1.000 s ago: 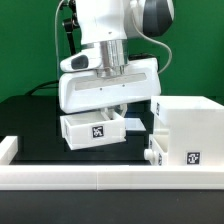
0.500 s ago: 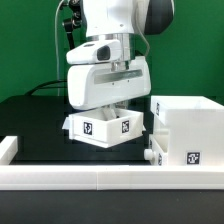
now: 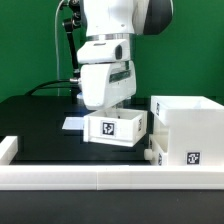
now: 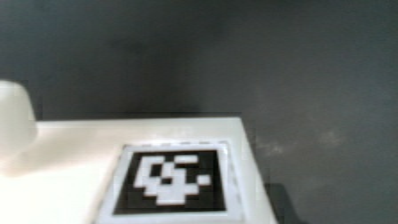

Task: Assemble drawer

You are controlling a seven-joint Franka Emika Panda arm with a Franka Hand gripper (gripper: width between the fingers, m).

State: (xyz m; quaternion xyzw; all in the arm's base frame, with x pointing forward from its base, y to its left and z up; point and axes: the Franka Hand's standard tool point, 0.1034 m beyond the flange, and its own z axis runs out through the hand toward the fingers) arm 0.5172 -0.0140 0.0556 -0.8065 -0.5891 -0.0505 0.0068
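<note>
In the exterior view my gripper reaches down into a small white tray with a square tag on its front and is shut on it. The fingertips are hidden inside the tray. The tray sits just left of the tall white box housing, nearly touching it. The housing stands at the exterior view's right with a tag low on its front. A small white part shows at the housing's lower left corner. In the wrist view a white surface with a black-and-white tag fills the lower part over the black table; one of my fingers most likely shows at the left edge.
A low white border wall runs along the front of the black table. A flat white sheet, the marker board, lies behind the tray on the exterior view's left. A rounded white shape, most likely my finger, shows at the wrist view's edge.
My hand has turned with the tray. The tray's tagged side now faces the front, and the tray is close to the housing.
</note>
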